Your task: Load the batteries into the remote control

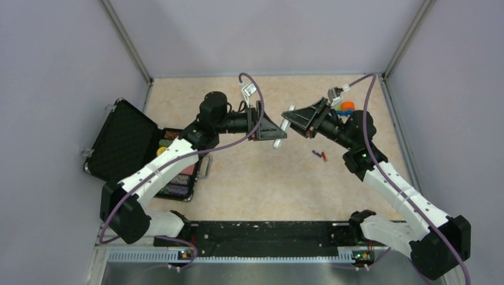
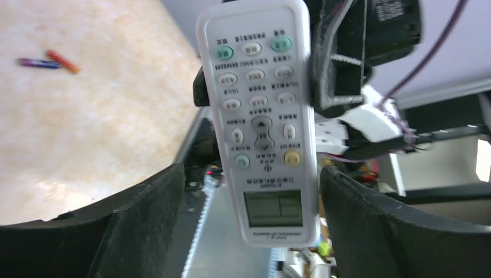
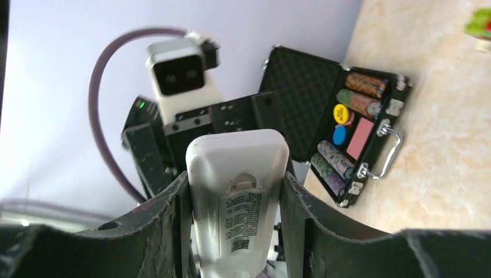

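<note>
The white remote control (image 1: 280,133) hangs in the air between my two arms. My right gripper (image 3: 234,179) is shut on its sides. Its back (image 3: 240,197), with a printed label and a cover latch, faces the right wrist camera. In the left wrist view the remote's button face (image 2: 260,116) and pale green screen (image 2: 273,207) sit between the wide-apart fingers of my left gripper (image 2: 252,174), which is open and does not touch it. The two batteries (image 1: 320,155), one dark blue (image 2: 37,62) and one red-orange (image 2: 62,61), lie side by side on the table below the right arm.
An open black case (image 1: 128,145) with poker chips lies at the left under my left arm and also shows in the right wrist view (image 3: 347,127). A multicoloured toy brick car (image 1: 345,108) stands at the back right. Grey walls enclose the table.
</note>
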Robot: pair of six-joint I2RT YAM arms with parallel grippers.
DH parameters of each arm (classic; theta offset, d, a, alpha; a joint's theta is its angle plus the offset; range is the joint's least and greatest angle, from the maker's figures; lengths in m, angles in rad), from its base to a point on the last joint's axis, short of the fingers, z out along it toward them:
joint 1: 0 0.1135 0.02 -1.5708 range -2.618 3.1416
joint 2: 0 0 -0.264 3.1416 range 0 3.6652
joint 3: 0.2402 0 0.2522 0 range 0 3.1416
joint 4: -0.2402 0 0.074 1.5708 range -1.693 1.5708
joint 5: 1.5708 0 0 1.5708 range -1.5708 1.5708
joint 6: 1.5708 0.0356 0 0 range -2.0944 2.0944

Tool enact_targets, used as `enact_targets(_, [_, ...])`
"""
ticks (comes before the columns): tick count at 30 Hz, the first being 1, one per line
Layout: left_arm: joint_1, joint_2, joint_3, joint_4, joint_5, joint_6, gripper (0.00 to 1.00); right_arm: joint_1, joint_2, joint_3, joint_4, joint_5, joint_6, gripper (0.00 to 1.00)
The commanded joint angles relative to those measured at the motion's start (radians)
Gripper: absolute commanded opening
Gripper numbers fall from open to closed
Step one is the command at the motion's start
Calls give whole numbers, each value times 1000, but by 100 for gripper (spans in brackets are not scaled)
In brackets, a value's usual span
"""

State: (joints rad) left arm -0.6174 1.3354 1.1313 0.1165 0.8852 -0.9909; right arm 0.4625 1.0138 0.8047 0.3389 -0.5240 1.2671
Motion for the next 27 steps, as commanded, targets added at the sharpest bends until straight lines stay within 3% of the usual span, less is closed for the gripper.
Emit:
enact_targets(1, [-9,-78,59,-251,-263,249,93,6,-38,14,-231,189,154,13])
enact_targets(7, [-59,-196,-54,-200,-567,390,96,9,-33,-32,-381,259,345,13])
enact_targets(12, [-158,-231,-139,-71,-697,496,97,30,-21,-43,-450,289,442,13])
enact_targets(19, [-250,-150,-93,-170,-844,602,96,38,1,-40,-479,292,496,13])
enact_targets(24, [-269,-104,-60,-183,-944,599,73,46,21,-48,-479,283,522,14])
enact_targets(27, [-269,-88,-52,-184,-964,594,66,52,34,-53,-461,275,534,16])
